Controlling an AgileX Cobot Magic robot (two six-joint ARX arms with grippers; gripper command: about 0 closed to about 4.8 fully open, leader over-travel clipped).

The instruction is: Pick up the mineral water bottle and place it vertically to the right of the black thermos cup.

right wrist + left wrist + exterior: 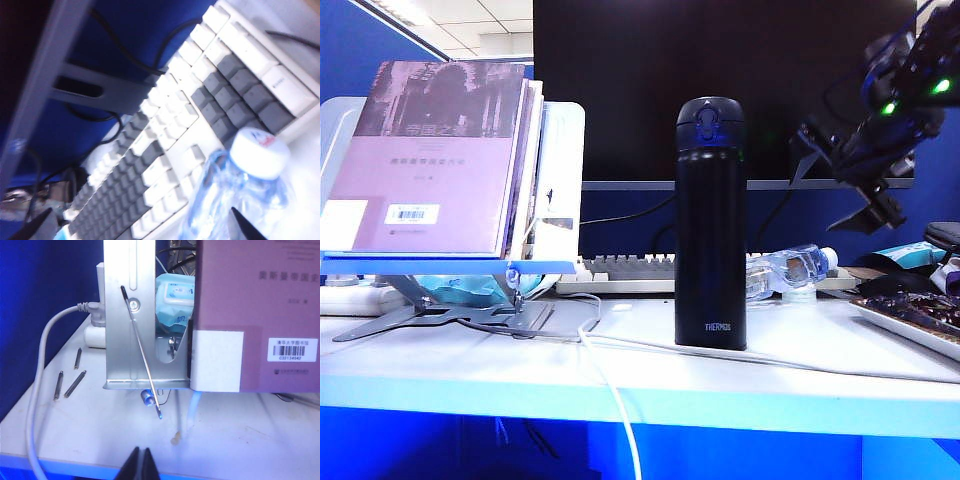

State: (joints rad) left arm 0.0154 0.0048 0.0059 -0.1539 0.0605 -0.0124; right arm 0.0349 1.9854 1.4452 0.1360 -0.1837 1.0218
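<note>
We see the black thermos cup (710, 222) standing upright at the centre of the frame, tall, slim and matte black, its lid shut. Just right of it and behind, the clear mineral water bottle (788, 271) (239, 195) lies on its side, white cap pointing right.

Ext cam low, front-on at table (440, 375). Left wrist near book stand (125, 340); right wrist close over keyboard (200, 115).
</note>
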